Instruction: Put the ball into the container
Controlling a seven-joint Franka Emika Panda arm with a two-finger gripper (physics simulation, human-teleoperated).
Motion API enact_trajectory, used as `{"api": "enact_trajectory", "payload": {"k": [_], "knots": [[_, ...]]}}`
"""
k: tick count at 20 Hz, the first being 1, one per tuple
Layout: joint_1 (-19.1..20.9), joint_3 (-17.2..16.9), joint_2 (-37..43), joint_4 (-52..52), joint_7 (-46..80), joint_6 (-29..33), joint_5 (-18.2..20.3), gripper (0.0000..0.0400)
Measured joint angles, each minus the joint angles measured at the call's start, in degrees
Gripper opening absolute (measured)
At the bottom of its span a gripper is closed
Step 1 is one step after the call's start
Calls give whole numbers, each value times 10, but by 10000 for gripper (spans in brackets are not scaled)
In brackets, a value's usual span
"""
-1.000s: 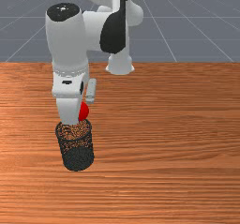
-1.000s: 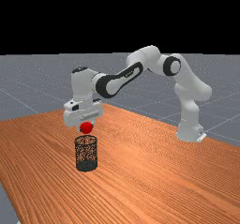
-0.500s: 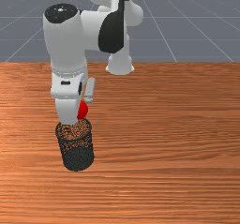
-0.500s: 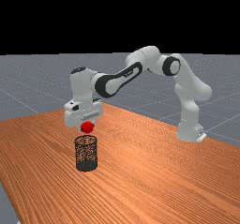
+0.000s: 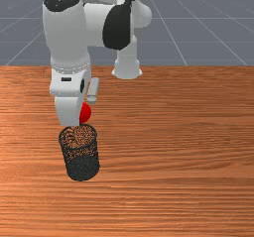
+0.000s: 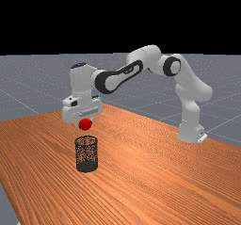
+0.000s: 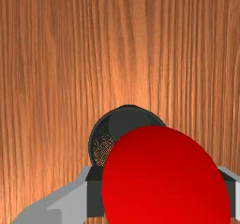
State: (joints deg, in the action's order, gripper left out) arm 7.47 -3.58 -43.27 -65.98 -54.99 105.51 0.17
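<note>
- The hand [image 6: 85,123] is pinching the red ball [image 7: 164,181]: in the wrist view, the dark pads [image 7: 94,198] touch it from two opposite sides.
- The ball is held above the tabletop [image 5: 173,156], outside the container [image 5: 83,167]. In the far view it hangs over the container's open top, with a gap between the ball and the rim.
- In the front view the ball shows just past the container's rim, on the side toward the tabletop's far edge, and the hand's white casing covers part of it.
- In the wrist view the ball overlaps part of the container's round mouth; some of the dark bottom and the mesh wall show beside it.
- The container is a dark mesh cylinder standing upright on the tabletop. In the front view it is well apart from the tabletop's far edge and left of the arm's base.
- The white and grey arm [image 6: 82,80] reaches out over the tabletop, and the hand points down.
- The arm's base [image 6: 190,132] stands near the tabletop's far edge in the front view; in the far view that edge runs from the tabletop's back corner down toward the right.
- Grey floor [image 6: 28,85] spreads beyond the tabletop.
</note>
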Motion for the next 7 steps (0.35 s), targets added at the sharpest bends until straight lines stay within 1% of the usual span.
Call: {"api": "enact_trajectory", "payload": {"k": [1, 2, 3, 4, 5, 6, 7], "knots": [[0, 0, -14, -14, 1, 24, 0, 280], [-4, -3, -11, -41, 6, 46, -5, 279], [-6, -5, -10, -38, 8, 34, -9, 280], [-8, -6, -5, -27, 9, 15, -12, 332], [-6, -5, 0, -14, 7, -4, -9, 359], [-3, -7, 162, -283, -32, 90, -25, 375], [9, -22, 348, -525, -46, 142, -57, 385]]}}
